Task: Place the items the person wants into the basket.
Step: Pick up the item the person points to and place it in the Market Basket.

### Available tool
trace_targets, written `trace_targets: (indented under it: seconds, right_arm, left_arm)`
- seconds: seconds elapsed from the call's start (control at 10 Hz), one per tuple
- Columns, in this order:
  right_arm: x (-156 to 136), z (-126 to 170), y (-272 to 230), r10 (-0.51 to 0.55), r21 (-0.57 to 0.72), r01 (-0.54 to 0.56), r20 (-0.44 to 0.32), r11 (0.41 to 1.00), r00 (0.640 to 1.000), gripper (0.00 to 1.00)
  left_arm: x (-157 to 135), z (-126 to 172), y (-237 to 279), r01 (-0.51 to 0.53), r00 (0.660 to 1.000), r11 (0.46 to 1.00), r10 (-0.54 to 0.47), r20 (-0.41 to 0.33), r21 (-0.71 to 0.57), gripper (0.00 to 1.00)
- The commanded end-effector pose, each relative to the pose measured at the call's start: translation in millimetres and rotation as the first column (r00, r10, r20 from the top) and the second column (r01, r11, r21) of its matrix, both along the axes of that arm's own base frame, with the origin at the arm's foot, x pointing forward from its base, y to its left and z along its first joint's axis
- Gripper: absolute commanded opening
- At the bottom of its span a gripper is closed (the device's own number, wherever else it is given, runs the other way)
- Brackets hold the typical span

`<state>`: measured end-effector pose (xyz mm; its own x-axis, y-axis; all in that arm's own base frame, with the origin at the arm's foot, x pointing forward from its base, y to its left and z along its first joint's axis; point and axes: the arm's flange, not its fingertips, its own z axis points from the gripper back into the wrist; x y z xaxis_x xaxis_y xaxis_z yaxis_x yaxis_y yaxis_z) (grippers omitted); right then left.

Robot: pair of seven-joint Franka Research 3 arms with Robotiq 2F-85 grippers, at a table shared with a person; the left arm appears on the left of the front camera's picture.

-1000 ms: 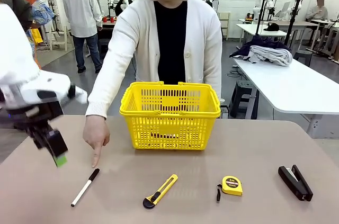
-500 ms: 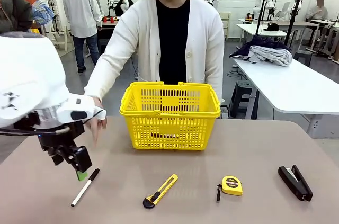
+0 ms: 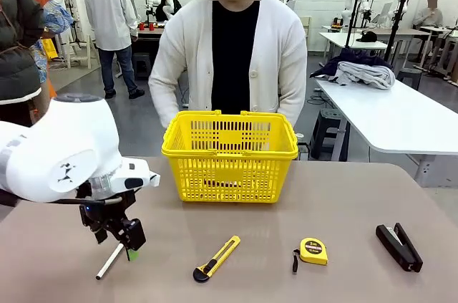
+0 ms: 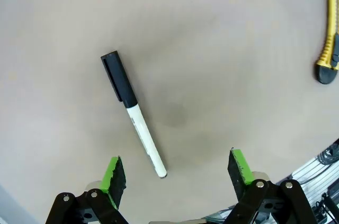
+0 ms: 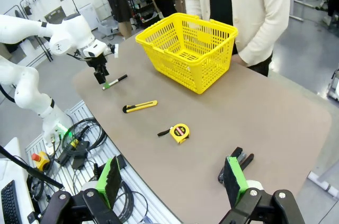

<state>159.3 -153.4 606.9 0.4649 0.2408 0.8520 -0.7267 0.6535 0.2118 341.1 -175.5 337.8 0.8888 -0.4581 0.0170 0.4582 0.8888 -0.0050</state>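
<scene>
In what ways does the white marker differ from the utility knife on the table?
The marker is white with a black cap; the utility knife is yellow and black. The marker is slimmer than the utility knife. The open left gripper hangs over the marker, not the utility knife. Both lie flat on the table.

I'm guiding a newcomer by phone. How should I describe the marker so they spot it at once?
From the yellow basket in the middle of the table, look toward the robot's left, where the open left hand hovers over the marker. It is the only white stick with a black cap; the nearby utility knife is yellow and black.
</scene>
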Motion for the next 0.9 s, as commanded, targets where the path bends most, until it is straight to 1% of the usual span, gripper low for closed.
trace_targets:
  seconds: [0.0, 0.2, 0.6, 0.8]
  right_arm:
    - [0.9, -0.5, 1.0, 0.017, 0.006, -0.017, 0.008, 1.000, 1.000, 1.00]
    - [0.9, -0.5, 1.0, 0.017, 0.006, -0.017, 0.008, 1.000, 1.000, 1.00]
    - [0.9, -0.5, 1.0, 0.017, 0.006, -0.017, 0.008, 1.000, 1.000, 1.00]
    - [0.9, -0.5, 1.0, 0.017, 0.006, -0.017, 0.008, 1.000, 1.000, 1.00]
  left_arm:
    - [-29.1, -31.3, 22.0, -0.035, 0.999, 0.999, 0.035, 0.015, 0.012, 1.00]
    - [-27.3, -39.8, 25.1, -0.042, 0.999, 0.999, 0.042, 0.017, 0.012, 1.00]
    - [-25.1, -41.3, 23.7, -0.103, 0.992, 0.994, 0.100, 0.082, 0.043, 1.00]
    - [-23.0, -42.1, 22.8, -0.113, 0.991, 0.992, 0.108, 0.082, 0.059, 1.00]
